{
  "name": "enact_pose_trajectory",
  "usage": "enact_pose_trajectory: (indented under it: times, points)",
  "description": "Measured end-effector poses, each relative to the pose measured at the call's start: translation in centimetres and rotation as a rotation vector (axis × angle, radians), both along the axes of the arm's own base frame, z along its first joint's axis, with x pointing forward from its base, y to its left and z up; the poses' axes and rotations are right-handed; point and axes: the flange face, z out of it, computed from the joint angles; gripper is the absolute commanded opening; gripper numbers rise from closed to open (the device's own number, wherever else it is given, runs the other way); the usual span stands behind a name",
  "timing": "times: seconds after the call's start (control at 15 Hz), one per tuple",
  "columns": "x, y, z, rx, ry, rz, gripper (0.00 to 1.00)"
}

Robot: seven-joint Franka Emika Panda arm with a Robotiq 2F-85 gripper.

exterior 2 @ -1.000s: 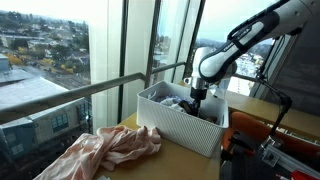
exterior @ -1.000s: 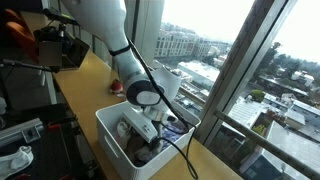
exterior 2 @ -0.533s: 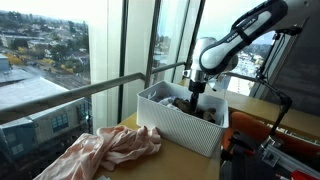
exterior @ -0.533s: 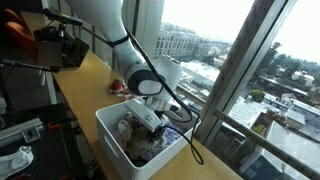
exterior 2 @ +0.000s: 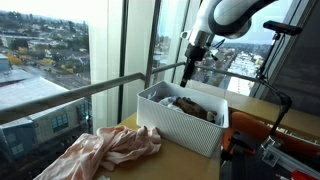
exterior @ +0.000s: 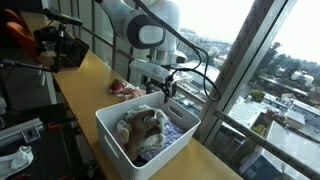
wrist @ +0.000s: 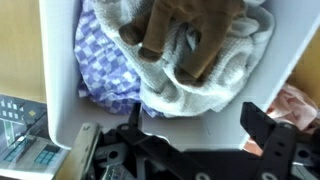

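Wrist view looks straight down into a white bin (wrist: 55, 80) stuffed with laundry. A brown stuffed toy animal lies on top of a pale knitted towel (wrist: 225, 85), and a purple checked cloth (wrist: 100, 70) is tucked against the left wall. The gripper (wrist: 182, 142) hangs clear above the heap, jaws spread wide with nothing between them. One finger shows at the lower left and the other at the lower right of this view.

In both exterior views the gripper (exterior: 165, 93) (exterior 2: 188, 78) hovers above the far side of the bin (exterior: 110, 130) (exterior 2: 175, 125), apart from its contents. The bin stands on a wooden ledge (exterior: 90, 75) along the window. In an exterior view a pink cloth (exterior 2: 110, 148) lies loose on the ledge just left of the bin, on the near side.

As a judgement, the brown stuffed toy and the towel are light, soft and limp. They will sag, stretch out and drag on whatever they are tangled with, and they should neither slip nor break. A raised fold near the middle of the heap looks the best place to pinch, since the fabric bunches thick enough there for the fingers to bite. A flat edge would likely slide out, and a deep grab could catch the towel below as well.
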Motion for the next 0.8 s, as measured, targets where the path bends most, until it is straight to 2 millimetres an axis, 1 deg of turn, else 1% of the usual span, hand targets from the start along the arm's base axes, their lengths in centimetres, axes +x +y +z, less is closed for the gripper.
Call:
enact_pose_trajectory:
  times: [0.07, 0.13, 0.27, 0.4, 0.53, 0.6, 0.67, 0.73, 0.8]
  points:
    - [0.2, 2.0, 0.7, 0.003, -0.012, 0.032, 1.00]
    - [0.3, 4.6, 0.8, 0.008, -0.016, 0.071, 1.00]
    - [0.3, 10.2, -0.2, 0.022, -0.009, 0.157, 1.00]
    - [-0.2, 16.3, -2.3, 0.041, 0.008, 0.253, 1.00]
    - [-1.2, 22.2, -5.1, 0.061, 0.033, 0.349, 1.00]
    - [-1.7, 24.8, -6.6, 0.068, 0.047, 0.392, 1.00]
    - [-2.1, 27.1, -8.1, 0.069, 0.062, 0.433, 1.00]
    - [-2.3, 28.9, -9.5, 0.065, 0.076, 0.468, 1.00]
    - [-2.4, 30.1, -10.6, 0.056, 0.086, 0.498, 1.00]
